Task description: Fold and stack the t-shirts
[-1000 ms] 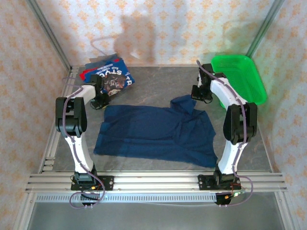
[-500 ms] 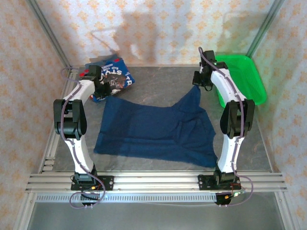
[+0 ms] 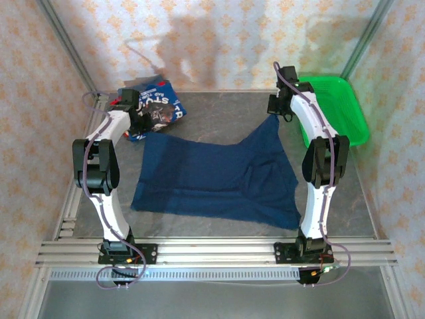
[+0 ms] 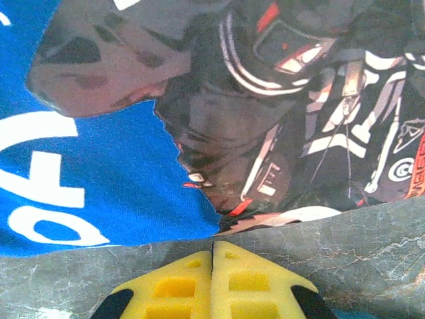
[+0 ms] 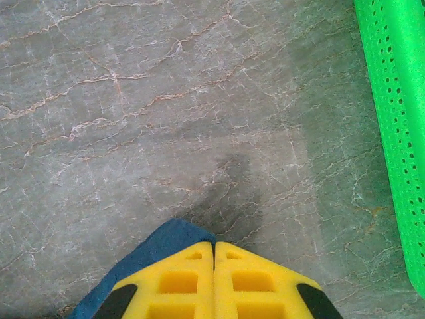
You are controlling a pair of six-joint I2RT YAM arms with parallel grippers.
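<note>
Shirt strung between both arms near the table's (image 3: 219,106) far edge.
Overhead: the navy shirt (image 3: 212,179) lies mid-table, long axis left to right. Its far corners reach the left gripper (image 3: 137,121) by the folded tees (image 3: 156,109) and the right gripper (image 3: 275,114) by the green basket (image 3: 339,106), and its body trails toward the near edge. Left wrist: pads (image 4: 179,286) pressed together, folded tees just ahead. Right wrist: pads (image 5: 179,282) together, pinching navy cloth.

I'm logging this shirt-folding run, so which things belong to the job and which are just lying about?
Job:
navy t-shirt, spread out
folded blue printed t-shirt, back left

Lying about:
green mesh basket, back right
</note>
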